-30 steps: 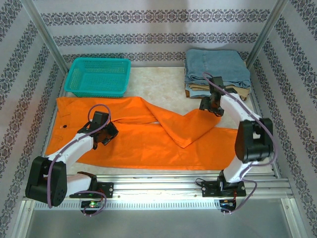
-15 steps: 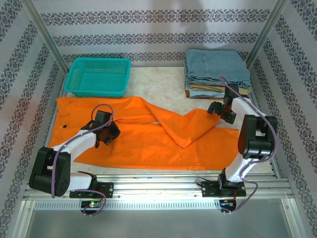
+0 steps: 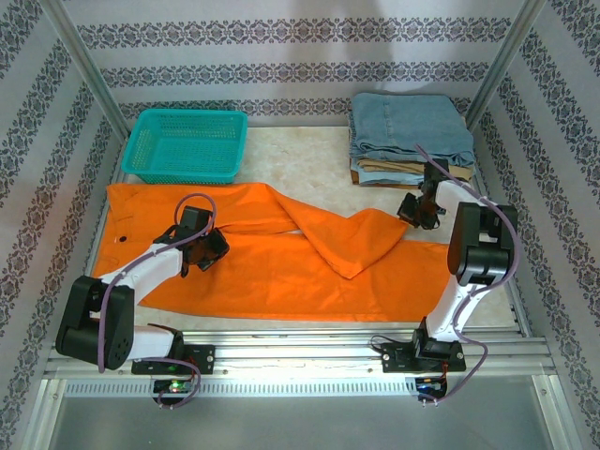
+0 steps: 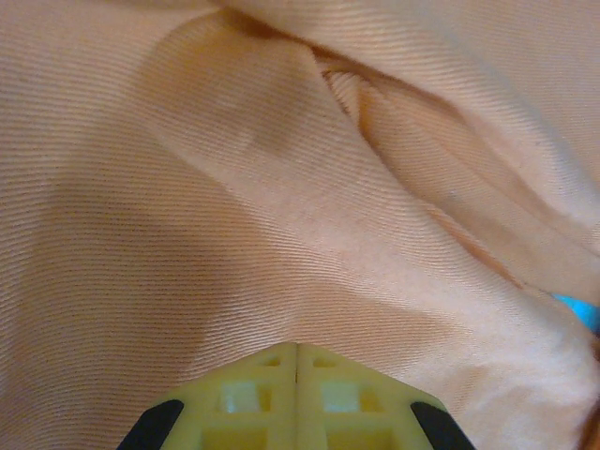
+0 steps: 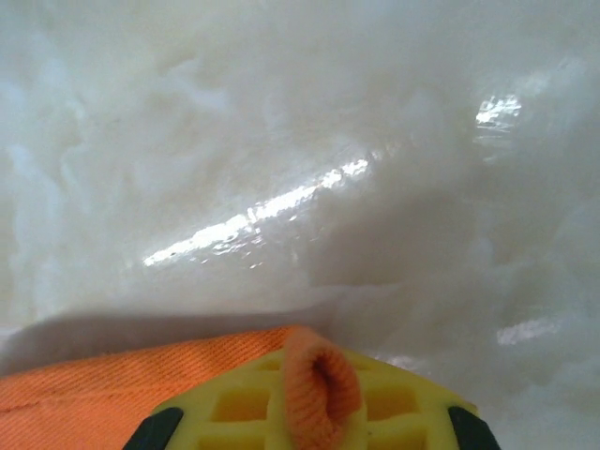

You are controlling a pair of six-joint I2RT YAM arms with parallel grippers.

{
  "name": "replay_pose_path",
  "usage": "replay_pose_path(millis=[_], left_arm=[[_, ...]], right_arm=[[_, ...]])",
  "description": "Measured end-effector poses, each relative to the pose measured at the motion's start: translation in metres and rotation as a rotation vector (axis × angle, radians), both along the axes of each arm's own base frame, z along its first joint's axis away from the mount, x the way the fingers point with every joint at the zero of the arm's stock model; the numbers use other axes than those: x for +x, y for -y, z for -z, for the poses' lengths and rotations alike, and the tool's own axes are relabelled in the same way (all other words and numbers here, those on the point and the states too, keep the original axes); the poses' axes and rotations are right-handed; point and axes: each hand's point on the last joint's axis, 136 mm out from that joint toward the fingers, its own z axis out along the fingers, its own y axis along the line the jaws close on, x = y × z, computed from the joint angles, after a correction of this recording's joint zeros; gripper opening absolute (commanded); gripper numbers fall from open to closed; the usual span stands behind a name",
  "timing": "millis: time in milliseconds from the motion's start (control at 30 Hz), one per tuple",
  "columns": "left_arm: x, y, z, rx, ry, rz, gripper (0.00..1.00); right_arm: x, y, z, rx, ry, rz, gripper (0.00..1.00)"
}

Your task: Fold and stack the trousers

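With the arm (image 3: 466,246) bent at the elbow, the right jaws are clamped on a trousers (image 3: 272,277) fold. The left jaws are pressed together, tips hidden.

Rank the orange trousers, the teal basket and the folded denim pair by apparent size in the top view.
Largest: orange trousers. Then teal basket and folded denim pair, which look about alike, so I won't rank them.
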Motion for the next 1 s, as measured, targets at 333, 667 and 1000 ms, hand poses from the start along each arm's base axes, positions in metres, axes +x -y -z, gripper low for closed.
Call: replay_pose_path(millis=[333, 667, 1000], left_arm=[[0.003, -0.001, -0.007, -0.004, 0.023, -0.006, 0.00], [0.006, -0.001, -0.018, -0.011, 0.058, -0.006, 0.00], [0.006, 0.000, -0.022, -0.017, 0.070, -0.004, 0.00]], right_arm=[[0.000, -0.030, -0.150, -0.115, 0.359, -0.077, 0.00], [-0.012, -0.028, -0.260, -0.225, 0.577, -0.054, 0.00], [-0.050, 0.015, -0.240, -0.306, 0.501, 0.097, 0.00]])
